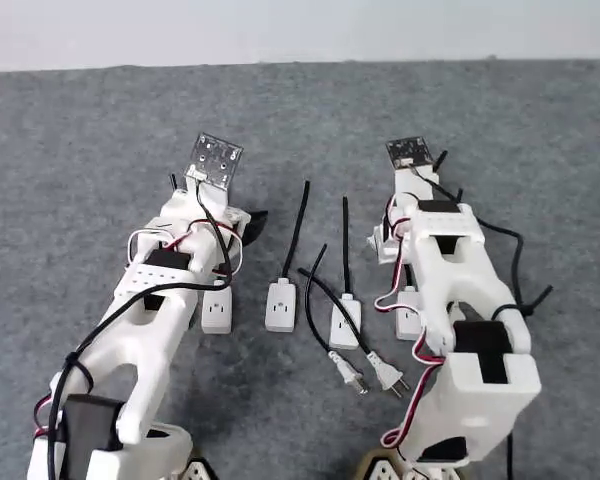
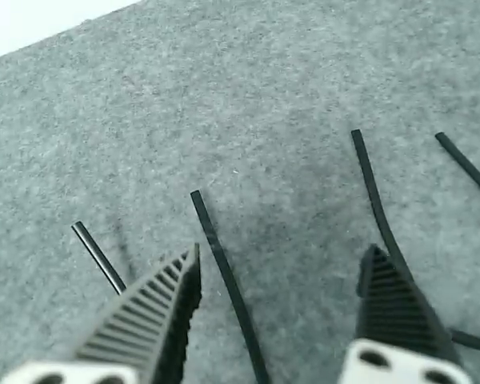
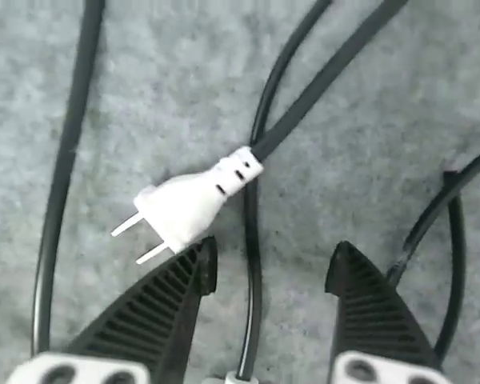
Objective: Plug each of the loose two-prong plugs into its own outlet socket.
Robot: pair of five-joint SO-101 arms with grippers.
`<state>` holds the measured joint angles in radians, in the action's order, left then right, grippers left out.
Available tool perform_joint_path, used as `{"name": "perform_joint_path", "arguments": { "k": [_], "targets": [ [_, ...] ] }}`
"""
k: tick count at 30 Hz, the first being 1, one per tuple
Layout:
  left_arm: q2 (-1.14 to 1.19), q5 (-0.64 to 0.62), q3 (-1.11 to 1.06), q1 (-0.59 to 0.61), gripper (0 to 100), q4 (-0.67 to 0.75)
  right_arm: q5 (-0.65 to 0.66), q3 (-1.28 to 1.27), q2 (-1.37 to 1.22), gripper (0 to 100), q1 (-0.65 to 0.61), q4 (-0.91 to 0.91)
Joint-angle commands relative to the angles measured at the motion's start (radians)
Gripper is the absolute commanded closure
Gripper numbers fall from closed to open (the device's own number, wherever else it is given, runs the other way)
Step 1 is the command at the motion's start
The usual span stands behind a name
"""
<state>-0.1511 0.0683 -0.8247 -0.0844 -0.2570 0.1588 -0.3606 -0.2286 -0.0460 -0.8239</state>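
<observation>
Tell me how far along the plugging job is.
Done: nothing; two loose plugs lie on the carpet, apart from the sockets. In hand: nothing held; right gripper is open beside a white plug, left gripper open above bare cords. Left: every insertion.

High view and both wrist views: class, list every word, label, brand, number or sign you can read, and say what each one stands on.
No text can be read.
Outlet socket: white face, no print that can be made out.
Two-prong plug: plain white body, no legible marking.
Circuit board at the tip of an arm: any markings are too small to read.
</observation>
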Motion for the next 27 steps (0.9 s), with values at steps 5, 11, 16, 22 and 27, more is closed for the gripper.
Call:
{"name": "perform_joint_path", "arguments": {
  "k": [5,11,16,22,27],
  "targets": [
    [-0.002,-0.009,0.054,-0.012,66,-0.003,-0.011,0.054,0.012,77.2,-0.012,-0.005],
    [0.0,0.012,0.048,-0.044,67,-0.003,-0.034,0.055,0.004,77.2,-0.056,0.004],
    [0.0,0.031,0.047,-0.048,67,-0.003,-0.264,0.054,0.002,77.0,-0.036,0.079],
    [-0.006,0.031,0.047,-0.048,67,-0.003,-0.423,0.049,0.012,77.2,-0.079,0.101],
    [-0.008,0.031,0.047,-0.048,67,-0.003,-0.419,0.049,0.013,77.2,-0.081,0.101]
  ]
}}
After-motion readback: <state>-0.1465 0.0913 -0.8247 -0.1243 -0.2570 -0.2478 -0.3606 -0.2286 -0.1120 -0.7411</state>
